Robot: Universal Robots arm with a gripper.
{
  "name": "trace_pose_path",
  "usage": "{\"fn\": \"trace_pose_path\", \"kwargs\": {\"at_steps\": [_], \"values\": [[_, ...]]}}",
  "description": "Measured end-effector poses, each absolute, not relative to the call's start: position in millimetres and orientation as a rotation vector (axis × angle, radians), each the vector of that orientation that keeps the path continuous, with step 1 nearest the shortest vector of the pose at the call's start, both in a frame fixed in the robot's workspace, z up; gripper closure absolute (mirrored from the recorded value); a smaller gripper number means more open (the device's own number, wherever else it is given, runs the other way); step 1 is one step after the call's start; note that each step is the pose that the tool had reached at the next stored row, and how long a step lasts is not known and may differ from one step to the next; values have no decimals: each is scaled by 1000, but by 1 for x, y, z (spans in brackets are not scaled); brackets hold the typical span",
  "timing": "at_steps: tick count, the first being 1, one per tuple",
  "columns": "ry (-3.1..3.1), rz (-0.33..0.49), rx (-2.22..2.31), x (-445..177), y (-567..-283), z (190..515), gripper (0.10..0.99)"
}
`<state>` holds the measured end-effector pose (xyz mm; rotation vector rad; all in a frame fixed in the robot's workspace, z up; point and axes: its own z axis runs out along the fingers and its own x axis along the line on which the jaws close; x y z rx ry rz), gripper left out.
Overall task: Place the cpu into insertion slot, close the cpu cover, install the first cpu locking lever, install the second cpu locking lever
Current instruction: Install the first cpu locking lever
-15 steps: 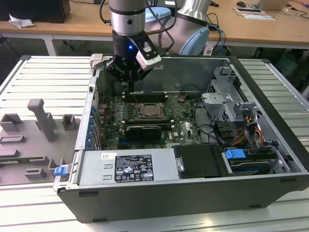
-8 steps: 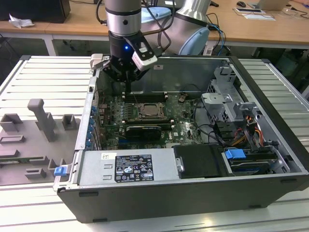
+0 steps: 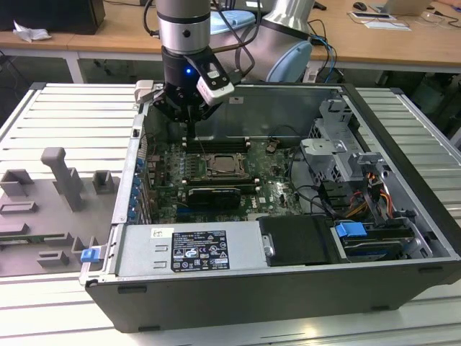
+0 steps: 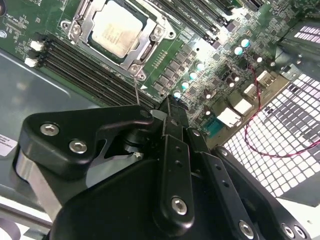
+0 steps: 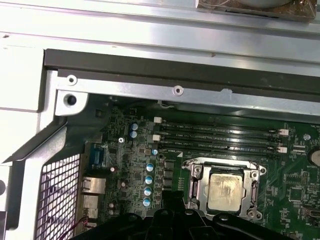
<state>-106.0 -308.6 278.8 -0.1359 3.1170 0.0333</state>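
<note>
Motherboard (image 5: 292,172) with one cpu (image 5: 227,192), one cpu cover (image 5: 254,190)

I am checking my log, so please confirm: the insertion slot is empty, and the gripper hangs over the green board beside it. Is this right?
Not quite. The insertion slot is not empty: the cpu lies in it, pale face up, as the second wrist view shows. The gripper does hang over the green board beside it.

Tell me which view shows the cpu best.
The second wrist view: the cpu is closest there, its whole pale face unobstructed. The first wrist view shows it whole but smaller; the exterior view shows it as a small distant square.
</note>
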Motion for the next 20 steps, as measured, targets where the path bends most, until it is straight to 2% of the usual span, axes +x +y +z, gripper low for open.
{"fn": "trace_pose_path", "kwargs": {"at_steps": [20], "values": [[3117,32,-136,-108,-297,263,980]]}}
